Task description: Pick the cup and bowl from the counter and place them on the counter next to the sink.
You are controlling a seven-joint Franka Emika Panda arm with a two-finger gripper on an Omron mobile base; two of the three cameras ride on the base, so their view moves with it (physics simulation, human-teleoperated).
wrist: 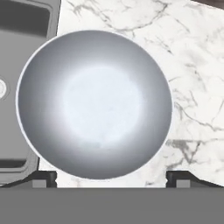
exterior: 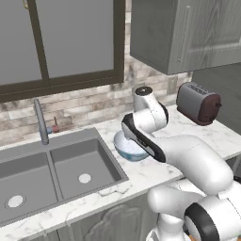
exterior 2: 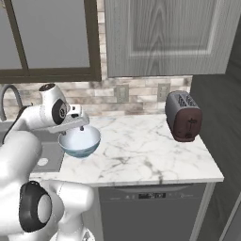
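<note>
From the left, the bowl (exterior: 129, 148) sits on the counter (exterior: 155, 172) just beside the sink (exterior: 56, 174). From the right, my gripper (exterior 2: 81, 127) hovers over it. Looking down, my jaws stand wide apart, empty; bowl looks placed.

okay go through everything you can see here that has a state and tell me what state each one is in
bowl: upright on the counter beside the sink, nothing inside.
gripper: open, above the bowl, holding nothing.
sink: no water or dishes in either basin.
faucet: no water running.
toaster: standing on the counter, nothing visible in its slots.
upper cabinet: door shut.
</note>
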